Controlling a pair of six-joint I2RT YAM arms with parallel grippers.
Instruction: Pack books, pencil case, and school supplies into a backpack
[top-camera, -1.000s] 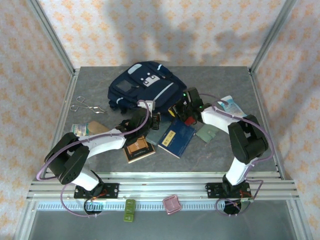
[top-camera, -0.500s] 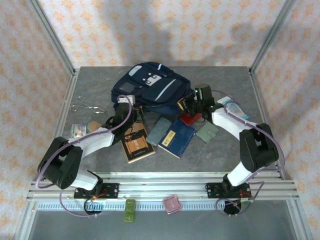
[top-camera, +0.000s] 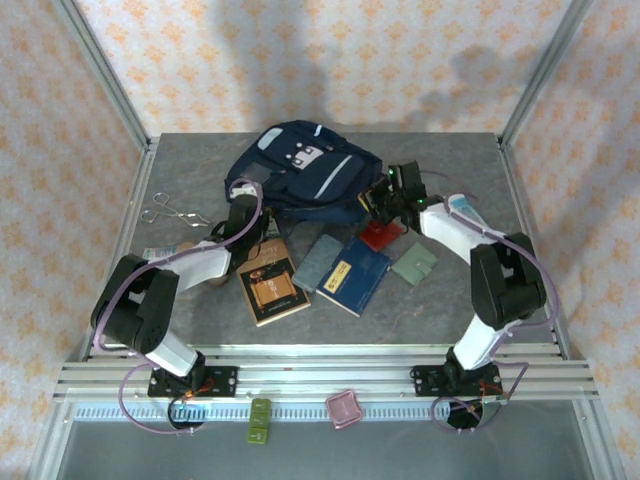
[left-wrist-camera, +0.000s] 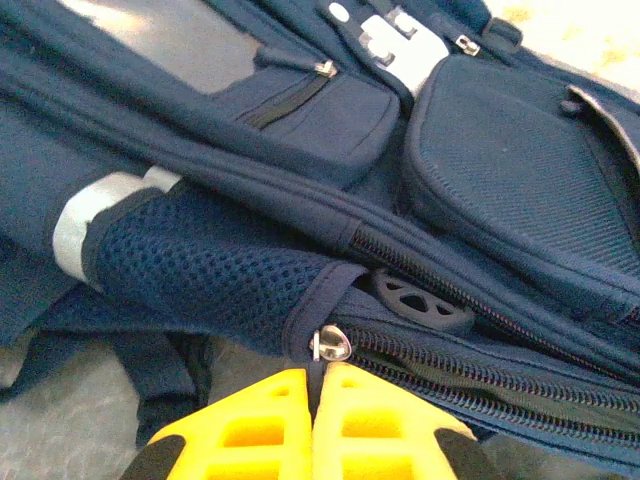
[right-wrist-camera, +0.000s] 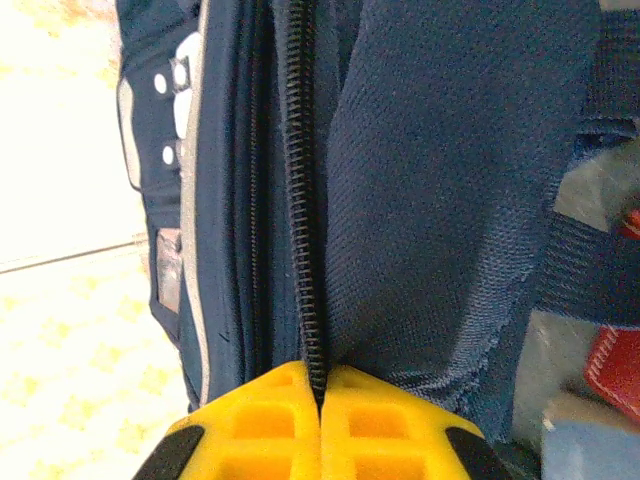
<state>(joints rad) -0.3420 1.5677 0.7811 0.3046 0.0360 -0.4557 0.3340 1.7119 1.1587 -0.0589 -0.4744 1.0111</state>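
1. Grey speckled table (top-camera: 200, 330), hemmed in by an orange-patterned backdrop: metal scissors (top-camera: 170, 212) lie at the far left, well apart from everything to be packed.
2. The left gripper (top-camera: 245, 203) reaches the near left corner of the navy backpack (top-camera: 300, 172). In its wrist view the yellow fingers (left-wrist-camera: 250, 435) are pressed together, their tips right at the metal zip pull (left-wrist-camera: 330, 344). Whether they pinch anything cannot be told.
3. The backpack lies flat at the far middle of the table. The zip looks open, and nothing appears packed yet.
4. Nearer than the bag, in a loose row, lie the brown book (top-camera: 272, 290), the slim pencil case (top-camera: 318, 260) and the navy book (top-camera: 352, 275). The red piece (top-camera: 380, 235) sits just beyond the navy book, with the grey-green piece (top-camera: 413, 264) to its right.
5. The right gripper (top-camera: 385, 195) meets the bag's near right corner. Its fingers (right-wrist-camera: 260, 420) are closed, and the zip track runs straight into the seam between them, so they seem clamped on the bag's edge.
6. Opening the bag looks like the step in hand. The zip's long axis runs along the bag's near edge from left to right. The pull sits at the left end, directly ahead of the left fingertips, which makes the left arm the nearer one.
7. A white-and-blue tube (top-camera: 465, 210) rests at the far right.
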